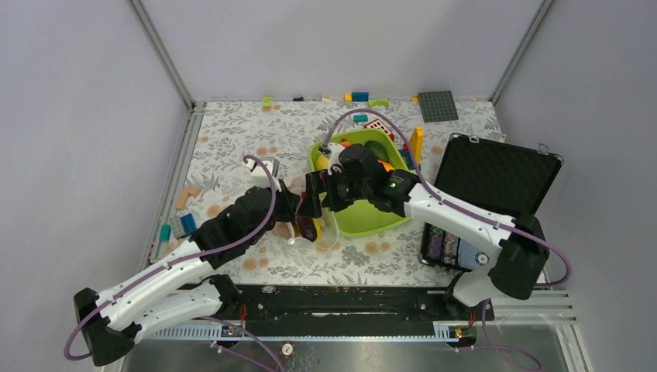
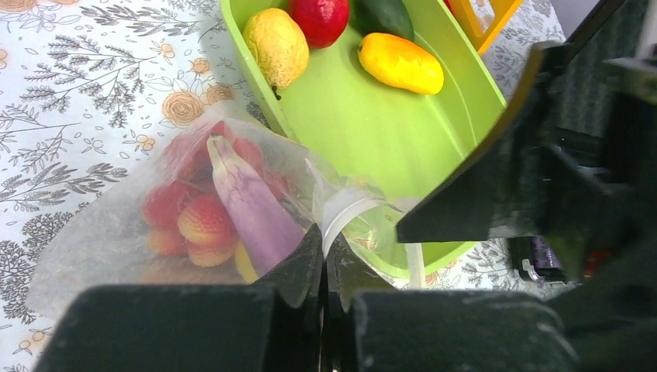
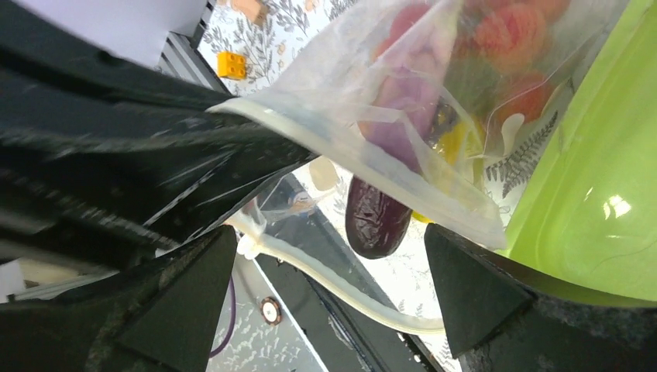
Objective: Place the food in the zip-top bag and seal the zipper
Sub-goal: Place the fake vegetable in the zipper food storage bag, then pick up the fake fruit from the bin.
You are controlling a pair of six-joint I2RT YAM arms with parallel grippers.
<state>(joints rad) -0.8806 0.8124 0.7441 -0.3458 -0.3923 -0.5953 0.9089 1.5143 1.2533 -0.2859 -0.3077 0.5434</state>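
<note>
The left arm stretches from the near-left base toward the middle of the desk (image 1: 232, 147). The left gripper (image 2: 321, 260) has its fingers pressed together on the mouth edge of the zip-top bag (image 2: 101, 232). The right arm bends in from the right over the lime-green tray (image 2: 403, 132). The right gripper (image 3: 333, 298) has its fingers wide apart, holding nothing, facing the zipper (image 3: 349, 163). The bag lies just left of the tray, with the red fruit (image 2: 182, 205) and eggplant (image 2: 252, 209) blurred behind its film. From above, both grippers hide most of it.
</note>
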